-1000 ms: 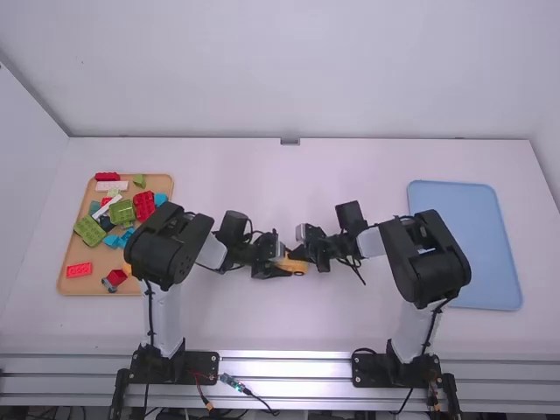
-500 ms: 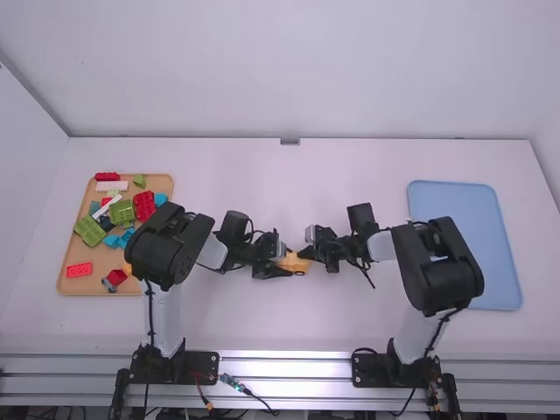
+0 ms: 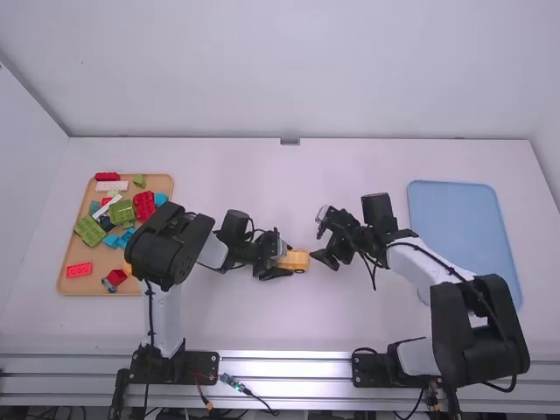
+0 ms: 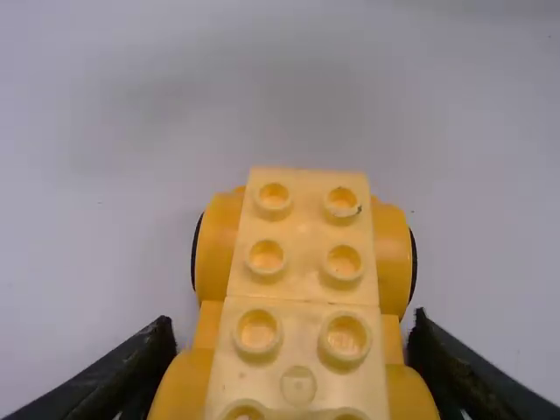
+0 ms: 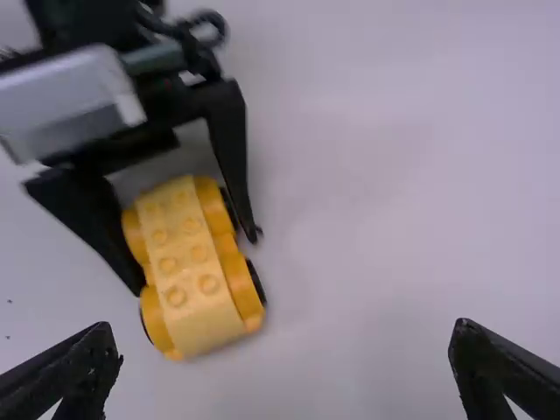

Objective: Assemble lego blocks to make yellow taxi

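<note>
White-walled enclosure, one; pale matte table [image 3: 262,324] standing within it, which I view from above and behind my two arms.

Item, at the middle of the table: a small car of yellow plastic building blocks [image 3: 298,261], studs upward, with bulging yellow wheels fitted with black rims. The upper blocks are a paler yellow than the wheels.

Item: my left gripper [image 3: 287,260], black, two-fingered, come in from the left and opening around the car, one finger along each side of it. The right wrist view shows the fingers loosened, with the car projecting beyond the fingertips.

Item: my right gripper [image 3: 318,236], black, likewise two-fingered, just to the right of the car and apart from it. Claw wide, nothing between its fingers.

Item, on the left side of the table: a shallow tan tray [image 3: 87,286] of mixed blocks. Contents include a flat red studded brick [image 3: 79,269] at the near left, a large light-green brick [image 3: 89,230] farther back, a tall red brick [image 3: 144,206] toward the right, and a dark-red brick [image 3: 107,176] at the far edge.

Item, on the right side: a light-blue rectangular tray [image 3: 459,236] with rounded corners, partly hidden by my right arm.
</note>
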Robot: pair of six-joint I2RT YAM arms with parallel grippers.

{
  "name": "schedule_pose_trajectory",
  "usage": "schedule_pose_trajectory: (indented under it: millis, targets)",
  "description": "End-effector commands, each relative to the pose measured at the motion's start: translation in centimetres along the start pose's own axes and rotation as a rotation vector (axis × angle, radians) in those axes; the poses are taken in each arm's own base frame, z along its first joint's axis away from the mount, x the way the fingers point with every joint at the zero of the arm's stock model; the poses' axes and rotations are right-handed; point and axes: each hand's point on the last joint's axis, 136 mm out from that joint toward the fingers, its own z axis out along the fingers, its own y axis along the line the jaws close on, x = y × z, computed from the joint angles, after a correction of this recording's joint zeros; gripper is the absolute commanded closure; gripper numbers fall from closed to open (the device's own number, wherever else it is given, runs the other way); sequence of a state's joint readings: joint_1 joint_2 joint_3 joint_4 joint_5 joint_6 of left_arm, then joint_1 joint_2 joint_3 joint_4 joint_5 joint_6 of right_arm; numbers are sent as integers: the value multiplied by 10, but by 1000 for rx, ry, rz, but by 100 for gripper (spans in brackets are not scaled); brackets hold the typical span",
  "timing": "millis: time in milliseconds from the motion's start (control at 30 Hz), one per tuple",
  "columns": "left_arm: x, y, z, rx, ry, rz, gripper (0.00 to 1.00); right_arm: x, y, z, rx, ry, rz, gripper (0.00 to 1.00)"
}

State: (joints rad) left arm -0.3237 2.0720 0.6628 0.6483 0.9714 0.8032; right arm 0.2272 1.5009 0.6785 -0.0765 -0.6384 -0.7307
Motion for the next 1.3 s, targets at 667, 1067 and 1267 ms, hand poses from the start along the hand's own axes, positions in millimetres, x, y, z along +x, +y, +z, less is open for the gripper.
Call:
schedule_pose_trajectory:
  millis: [667, 1067, 1267]
  targets:
    - [-26, 55, -100, -360, 275, -170, 1, 5, -16, -8, 108, 54, 86, 1]
    - [-23, 88, -274, -824, 323, -745, 1, -29, -39, -12, 193, -81, 92, 1]
    - [41, 79, -375, -1417, 298, -1317, 1, -37, -45, -14, 213, -117, 89, 1]
